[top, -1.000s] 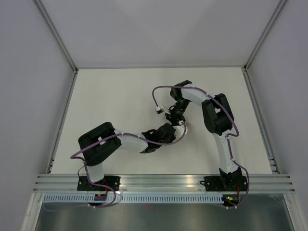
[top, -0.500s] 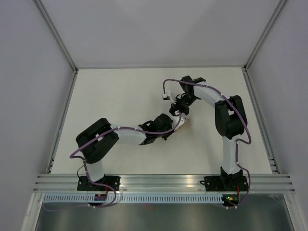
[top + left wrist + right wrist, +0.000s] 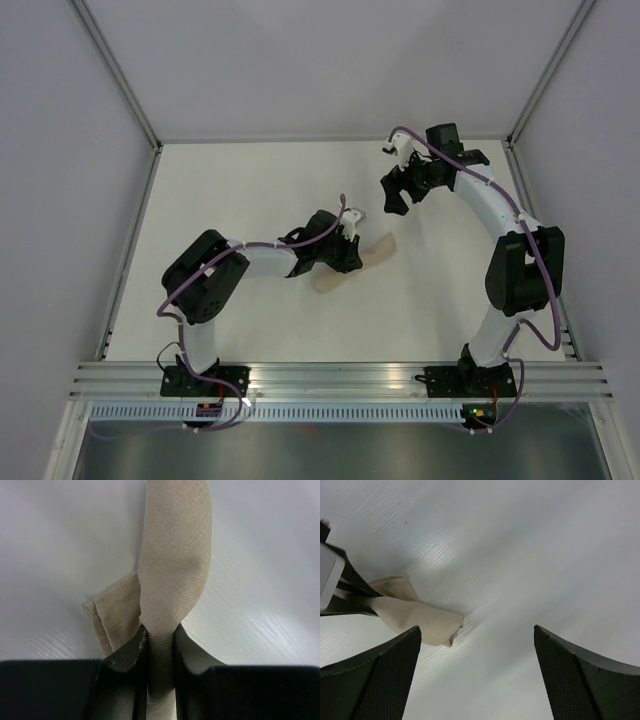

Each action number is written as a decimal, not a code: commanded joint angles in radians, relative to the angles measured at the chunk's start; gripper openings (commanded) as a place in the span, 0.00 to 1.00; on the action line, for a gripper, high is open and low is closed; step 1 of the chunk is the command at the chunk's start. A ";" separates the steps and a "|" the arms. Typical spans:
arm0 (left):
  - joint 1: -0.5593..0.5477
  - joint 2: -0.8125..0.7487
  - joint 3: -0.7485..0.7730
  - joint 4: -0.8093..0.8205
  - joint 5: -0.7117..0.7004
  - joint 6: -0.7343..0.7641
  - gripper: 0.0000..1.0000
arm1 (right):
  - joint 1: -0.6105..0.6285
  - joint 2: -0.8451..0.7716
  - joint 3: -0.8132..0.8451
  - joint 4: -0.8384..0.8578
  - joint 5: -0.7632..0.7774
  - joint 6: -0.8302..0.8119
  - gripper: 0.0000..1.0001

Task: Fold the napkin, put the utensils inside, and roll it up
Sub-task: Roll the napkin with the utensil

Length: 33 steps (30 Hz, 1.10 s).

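The tan napkin point(image 3: 376, 251) lies as a narrow roll on the white table, near the middle. My left gripper point(image 3: 349, 256) is shut on the roll across its width; in the left wrist view the cloth point(image 3: 175, 570) runs between the two dark fingers point(image 3: 160, 632), with a loose folded flap on the left. My right gripper point(image 3: 394, 193) hangs open over the far right of the table, apart from the roll. In the right wrist view one end of the napkin point(image 3: 415, 617) shows at the left beyond the wide-open fingers point(image 3: 476, 628). The utensils are hidden.
White table point(image 3: 230, 200) with metal rails along its left and right sides and grey walls behind. A metal rail point(image 3: 340, 375) runs along the near edge, where both arm bases stand.
My right gripper has opened and swung away to the far right of the table. The left arm has shifted slightly, still holding the roll, and the napkin's ends now show.
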<state>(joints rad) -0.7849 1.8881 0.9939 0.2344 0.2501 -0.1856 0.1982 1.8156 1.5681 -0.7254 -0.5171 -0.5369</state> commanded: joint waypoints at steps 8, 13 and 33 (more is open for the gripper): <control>0.085 0.157 -0.015 -0.099 0.143 -0.435 0.02 | -0.052 -0.194 -0.105 -0.040 0.043 0.028 0.98; 0.098 0.195 0.002 -0.106 0.062 -0.604 0.03 | -0.059 -0.243 -0.164 -0.028 0.052 0.029 0.98; 0.033 0.129 0.043 -0.202 -0.063 -0.565 0.55 | -0.017 -0.102 -0.370 0.061 0.134 0.138 0.35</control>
<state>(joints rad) -0.7444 1.9926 1.0641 0.2634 0.2874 -0.8024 0.1661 1.6783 1.2182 -0.6983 -0.4255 -0.4583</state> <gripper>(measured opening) 0.535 0.402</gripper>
